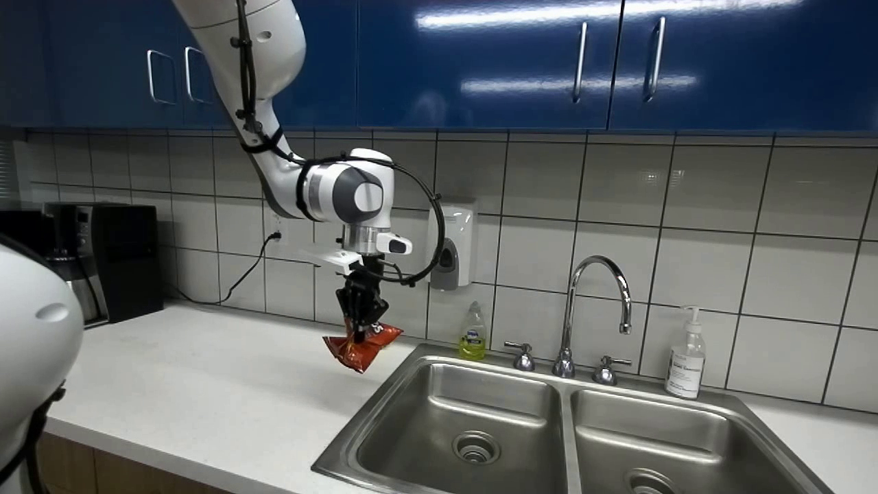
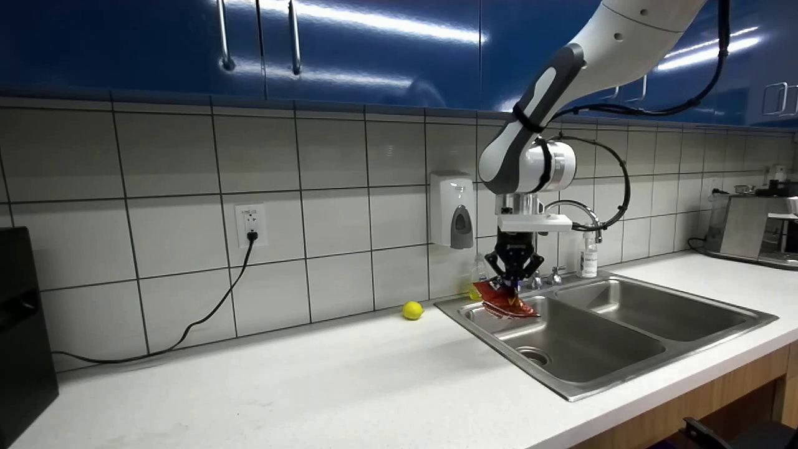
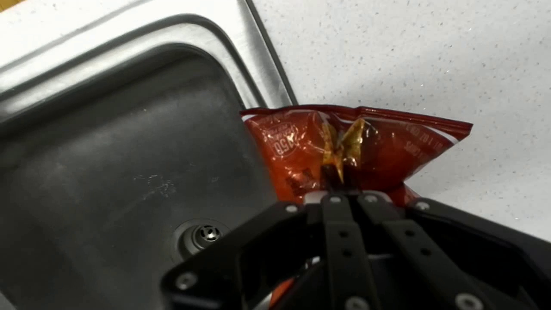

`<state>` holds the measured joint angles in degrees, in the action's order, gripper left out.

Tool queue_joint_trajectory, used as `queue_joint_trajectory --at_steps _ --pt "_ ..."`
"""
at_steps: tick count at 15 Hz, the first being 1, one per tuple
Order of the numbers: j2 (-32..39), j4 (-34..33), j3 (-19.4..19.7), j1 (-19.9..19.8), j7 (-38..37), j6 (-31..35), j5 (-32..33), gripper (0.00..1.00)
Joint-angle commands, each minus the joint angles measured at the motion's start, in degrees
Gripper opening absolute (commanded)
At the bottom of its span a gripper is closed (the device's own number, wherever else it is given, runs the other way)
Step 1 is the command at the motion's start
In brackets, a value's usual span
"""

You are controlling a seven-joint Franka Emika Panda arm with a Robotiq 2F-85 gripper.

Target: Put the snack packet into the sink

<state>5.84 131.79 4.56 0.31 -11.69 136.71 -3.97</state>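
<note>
My gripper (image 1: 359, 332) is shut on the snack packet (image 1: 352, 357), a crumpled red-orange foil packet pinched near its middle and held in the air. The gripper (image 2: 512, 287) and packet (image 2: 504, 305) also show in an exterior view. In the wrist view the packet (image 3: 288, 146) spreads to both sides of the fingertips (image 3: 338, 183), across the sink's side rim, partly over the counter. The steel sink's left basin (image 1: 405, 432) lies below and beside the packet. It also shows in an exterior view (image 2: 598, 349) and in the wrist view (image 3: 107, 172). The gripper hides the packet's middle.
A curved chrome faucet (image 1: 569, 309) stands behind the sink. A dish soap bottle (image 1: 472, 336) stands at its back corner, a pump bottle (image 1: 686, 363) farther right. A small yellow lemon (image 2: 412, 310) lies on the counter by the wall. A soap dispenser (image 1: 454, 240) hangs behind the gripper.
</note>
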Motion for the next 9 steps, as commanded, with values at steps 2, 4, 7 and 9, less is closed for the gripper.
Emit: queue_joint_trajectory --at_steps 2,4,7,9 --pt "-0.22 -0.26 1.87 -2.72 -2.87 0.14 2.24 0.0" --pt "-0.02 -0.33 2.91 -3.67 -3.09 0.26 2.54 0.0" --pt "0.11 -0.09 2.87 -4.06 -0.94 -0.02 1.22 0.01" --pt "0.11 -0.09 3.08 -4.35 -0.94 -0.02 1.28 0.01"
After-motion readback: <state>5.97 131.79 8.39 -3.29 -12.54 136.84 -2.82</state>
